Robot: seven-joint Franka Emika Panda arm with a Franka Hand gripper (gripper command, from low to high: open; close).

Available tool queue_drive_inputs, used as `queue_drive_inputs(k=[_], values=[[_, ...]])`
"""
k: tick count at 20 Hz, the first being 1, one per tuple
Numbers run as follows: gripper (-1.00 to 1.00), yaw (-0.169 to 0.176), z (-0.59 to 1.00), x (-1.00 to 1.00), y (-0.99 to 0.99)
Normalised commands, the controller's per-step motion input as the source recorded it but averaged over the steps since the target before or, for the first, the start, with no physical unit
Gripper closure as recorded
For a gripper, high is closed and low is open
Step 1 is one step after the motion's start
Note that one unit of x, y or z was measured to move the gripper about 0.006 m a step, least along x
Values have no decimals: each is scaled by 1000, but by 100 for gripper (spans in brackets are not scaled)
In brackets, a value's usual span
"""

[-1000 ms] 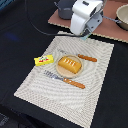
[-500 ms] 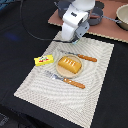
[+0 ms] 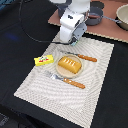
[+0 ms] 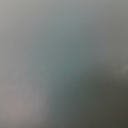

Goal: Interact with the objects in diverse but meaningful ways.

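Gripper point(image 3: 67, 44) hanging low over the mat's point(image 3: 95, 95) far edge, jaws hidden, state impossible to tell. Loaf point(image 3: 69, 65) lying just in front of it, packet point(image 3: 44, 60) nearby toward the exterior view's left. Wrist view showing only grey blur.

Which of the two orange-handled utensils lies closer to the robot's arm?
The knife, lying beyond the bread loaf, just under the arm. The fork sits on the loaf's other side.
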Motion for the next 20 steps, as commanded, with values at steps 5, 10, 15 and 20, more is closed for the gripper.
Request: queue_drive_inputs(k=[5, 10, 15, 20], values=[[-100, 0, 358, -7, 140], [-100, 5, 305, -502, -57], [-100, 1, 250, -864, -239], [-100, 0, 154, -831, -361]])
